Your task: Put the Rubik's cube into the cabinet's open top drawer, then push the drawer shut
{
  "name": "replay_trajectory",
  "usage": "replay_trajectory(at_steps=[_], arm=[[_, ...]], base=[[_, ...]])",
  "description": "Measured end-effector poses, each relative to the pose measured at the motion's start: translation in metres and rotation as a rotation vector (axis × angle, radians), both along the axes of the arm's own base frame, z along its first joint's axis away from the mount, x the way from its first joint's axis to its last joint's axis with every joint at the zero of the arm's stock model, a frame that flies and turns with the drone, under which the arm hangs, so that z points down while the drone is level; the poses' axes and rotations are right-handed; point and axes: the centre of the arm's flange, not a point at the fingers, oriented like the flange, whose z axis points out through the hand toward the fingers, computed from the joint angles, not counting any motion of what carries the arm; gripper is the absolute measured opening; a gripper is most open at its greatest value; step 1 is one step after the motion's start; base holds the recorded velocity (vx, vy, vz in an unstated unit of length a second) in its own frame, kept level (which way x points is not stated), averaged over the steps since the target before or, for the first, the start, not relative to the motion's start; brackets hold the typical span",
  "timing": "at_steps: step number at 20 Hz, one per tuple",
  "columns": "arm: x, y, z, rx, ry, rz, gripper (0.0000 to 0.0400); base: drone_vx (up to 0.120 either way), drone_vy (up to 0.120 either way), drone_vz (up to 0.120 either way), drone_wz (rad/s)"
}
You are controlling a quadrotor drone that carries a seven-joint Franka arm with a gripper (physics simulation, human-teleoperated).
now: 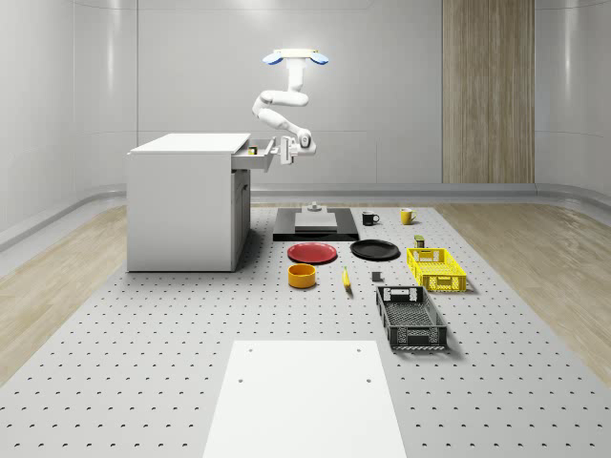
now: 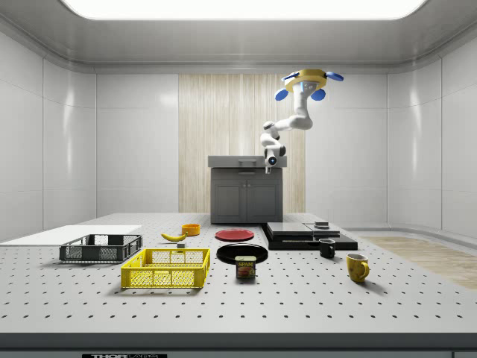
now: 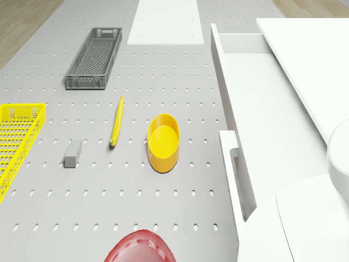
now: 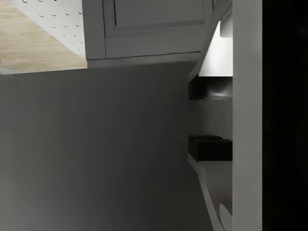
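The white cabinet (image 1: 181, 205) has its top drawer (image 1: 256, 156) pulled out toward the whole-scene view's right. A small yellow object (image 1: 252, 150), apparently the Rubik's cube, lies inside the drawer. My drone (image 1: 296, 57) hovers high, just right of the cabinet. The arm bends down and brings my gripper (image 1: 284, 151) right up against the drawer's front. In the side view the drone (image 2: 308, 77) hangs above the cabinet (image 2: 246, 190), with the gripper (image 2: 270, 164) at drawer height. The drone view looks down on the open drawer (image 3: 272, 109) and its handle (image 3: 233, 158). A grey panel close up takes up most of the wrist view.
On the pegboard floor right of the cabinet lie a red plate (image 1: 312, 253), a black plate (image 1: 374, 250), an orange bowl (image 1: 302, 276), a banana (image 1: 346, 279), a yellow crate (image 1: 436, 268), a grey crate (image 1: 410, 318), two mugs and a black platform (image 1: 315, 229).
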Motion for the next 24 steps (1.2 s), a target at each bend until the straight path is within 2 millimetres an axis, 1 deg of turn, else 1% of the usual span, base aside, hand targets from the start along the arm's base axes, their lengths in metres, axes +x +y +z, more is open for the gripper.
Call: replay_trajectory(at_steps=[5, 10, 11, 12, 21, 22, 24], arm=[[0.016, 0.025, -0.001, -0.001, -0.039, -0.001, 0.0105], [0.027, 0.052, 0.0, -0.001, -0.055, -0.002, 0.0105], [0.024, 0.057, 0.002, 0.0, -0.026, 0.0, 0.0106], [0.013, 0.06, 0.008, 0.0, -0.016, 0.001, 0.0106], [0.035, 0.108, 0.011, 0.0, -0.055, -0.001, 0.0106], [0.023, 0.112, 0.02, 0.002, -0.015, 0.002, 0.0106], [0.028, 0.121, 0.022, 0.001, -0.029, 0.001, 0.0106]], base=[[0.0, 0.0, 0.0, 0.0], [0.0, 0.0, 0.0, 0.0], [0.0, 0.0, 0.0, 0.0], [0.0, 0.0, 0.0, 0.0], [0.0, 0.0, 0.0, 0.0], [0.0, 0.0, 0.0, 0.0], [0.0, 0.0, 0.0, 0.0]])
